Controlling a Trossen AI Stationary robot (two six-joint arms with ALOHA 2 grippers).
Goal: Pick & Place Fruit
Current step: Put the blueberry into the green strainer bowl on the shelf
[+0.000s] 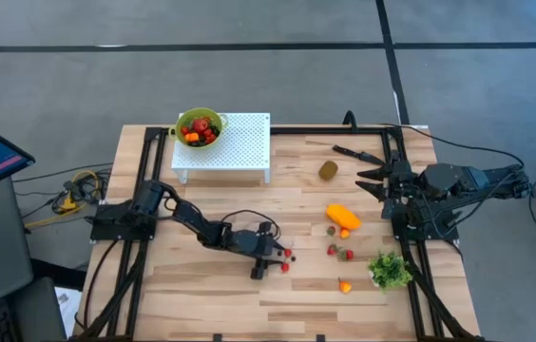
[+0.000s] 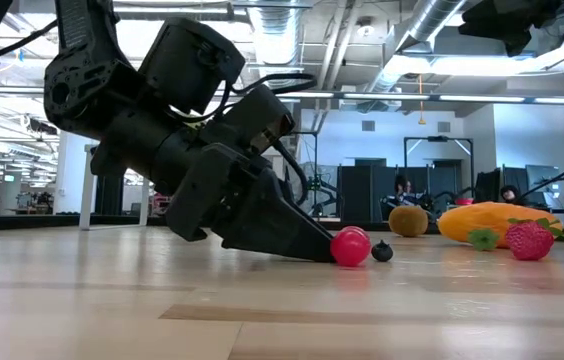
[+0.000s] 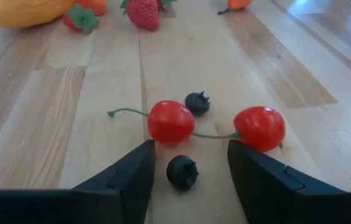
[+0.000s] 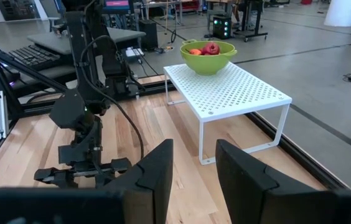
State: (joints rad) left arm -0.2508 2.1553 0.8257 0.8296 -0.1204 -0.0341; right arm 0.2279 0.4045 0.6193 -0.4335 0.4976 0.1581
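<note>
While the left gripper (image 3: 191, 171) sits low on the table (image 1: 201, 275), its fingers (image 3: 132, 177) are spread apart with a dark berry (image 3: 182, 172) lying between them, not pinched. Two red cherries (image 3: 170, 122) on one stem lie just past the fingertips, and a second dark berry (image 3: 196, 102) rests beside them. Farther from the cherries lie strawberries (image 1: 339, 252), the long orange fruit (image 1: 342, 216), the kiwi (image 1: 328, 170) and the leafy bunch (image 1: 391, 270). More fruit fills the green bowl (image 1: 199, 126) on the white rack (image 1: 235, 144), far from the cherries. Beside the kiwi, the right gripper (image 4: 194, 165) waits above the table edge, fingers a little apart and holding nothing.
</note>
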